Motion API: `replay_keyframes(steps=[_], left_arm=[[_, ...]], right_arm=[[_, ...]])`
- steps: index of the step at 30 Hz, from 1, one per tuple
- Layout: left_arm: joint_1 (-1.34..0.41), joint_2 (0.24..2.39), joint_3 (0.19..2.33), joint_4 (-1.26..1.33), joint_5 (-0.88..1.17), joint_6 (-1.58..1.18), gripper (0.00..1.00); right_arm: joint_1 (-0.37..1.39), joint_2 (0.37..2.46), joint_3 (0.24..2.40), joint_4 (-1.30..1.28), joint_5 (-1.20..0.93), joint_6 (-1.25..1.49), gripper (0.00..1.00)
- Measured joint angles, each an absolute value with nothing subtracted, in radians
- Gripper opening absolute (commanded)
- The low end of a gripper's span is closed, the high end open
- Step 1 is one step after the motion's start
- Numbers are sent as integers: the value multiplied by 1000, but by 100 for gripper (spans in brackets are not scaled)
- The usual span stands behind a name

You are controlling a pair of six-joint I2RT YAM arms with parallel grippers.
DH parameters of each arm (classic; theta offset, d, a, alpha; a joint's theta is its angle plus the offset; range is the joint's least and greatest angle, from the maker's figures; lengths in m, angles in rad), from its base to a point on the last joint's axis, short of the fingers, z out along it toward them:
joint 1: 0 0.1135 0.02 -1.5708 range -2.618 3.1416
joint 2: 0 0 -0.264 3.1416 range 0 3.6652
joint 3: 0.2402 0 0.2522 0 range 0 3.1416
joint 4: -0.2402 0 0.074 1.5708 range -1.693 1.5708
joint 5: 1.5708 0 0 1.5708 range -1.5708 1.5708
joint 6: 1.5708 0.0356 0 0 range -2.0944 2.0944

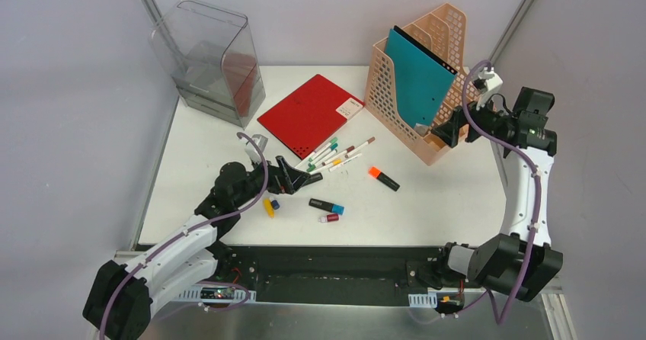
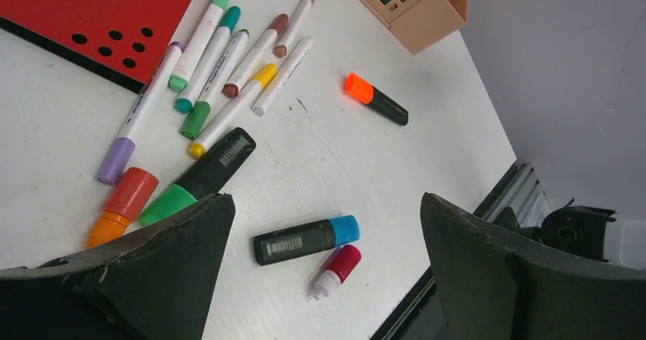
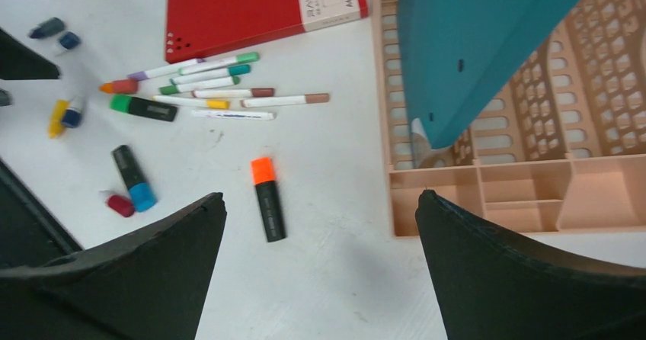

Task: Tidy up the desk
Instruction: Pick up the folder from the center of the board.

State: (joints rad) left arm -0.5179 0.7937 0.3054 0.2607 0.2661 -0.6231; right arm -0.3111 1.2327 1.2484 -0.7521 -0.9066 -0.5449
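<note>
The white surface (image 1: 449, 203) is spread ahead of both arms, with a red notebook (image 1: 308, 113) and loose markers (image 1: 335, 154) scattered on it. The left jaws are held wide apart and empty near the markers. The right jaws are likewise spread and empty beside the peach file rack (image 1: 381, 88), in which a teal folder (image 1: 419, 81) is stood.

Bright, even, diffuse light, faint soft shadows on the white desk (image 1: 442, 203), all three views in focus
</note>
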Motion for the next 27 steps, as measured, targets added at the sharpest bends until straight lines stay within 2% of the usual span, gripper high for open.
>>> replay_keyframes(steps=[6, 11, 18, 27], left_arm=[[-518, 863, 287, 347, 235, -668, 99], [-517, 926, 287, 401, 231, -693, 99], [-515, 1021, 287, 459, 187, -735, 99], [-441, 1246, 287, 632, 157, -852, 97]], right_arm=[[-305, 1178, 1248, -825, -1007, -477, 99], [-293, 1102, 1144, -784, -1086, -394, 99], [-292, 1064, 998, -724, -1116, -341, 99], [-292, 1038, 984, -693, -1140, -336, 99]])
